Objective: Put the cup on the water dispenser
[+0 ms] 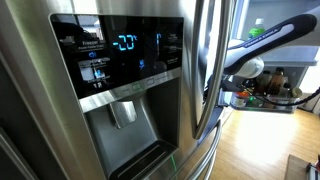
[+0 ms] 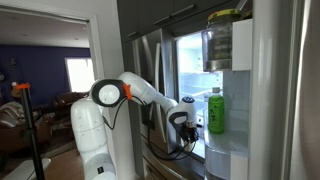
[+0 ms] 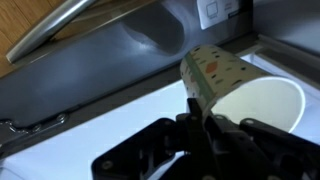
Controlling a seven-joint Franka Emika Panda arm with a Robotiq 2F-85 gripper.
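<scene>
In the wrist view my gripper (image 3: 200,113) is shut on the wall of the cup (image 3: 226,72). It is a small white paper cup with speckled print, tilted, with its open mouth toward the lower right. The water dispenser (image 1: 125,122) is a grey alcove in the steel fridge door, with a grey paddle (image 1: 122,110) and a black panel with blue digits (image 1: 122,45) above. In an exterior view my gripper (image 1: 224,92) is right of the door handle, away from the alcove. In an exterior view my gripper (image 2: 187,124) hangs by the fridge front; the cup is too small to make out there.
A long steel door handle (image 1: 205,70) stands between the dispenser and my arm (image 1: 275,38). A green bottle (image 2: 215,110) sits on a lit fridge shelf close to the gripper. A jar (image 2: 220,38) stands on the shelf above. Wood floor (image 1: 260,140) lies below.
</scene>
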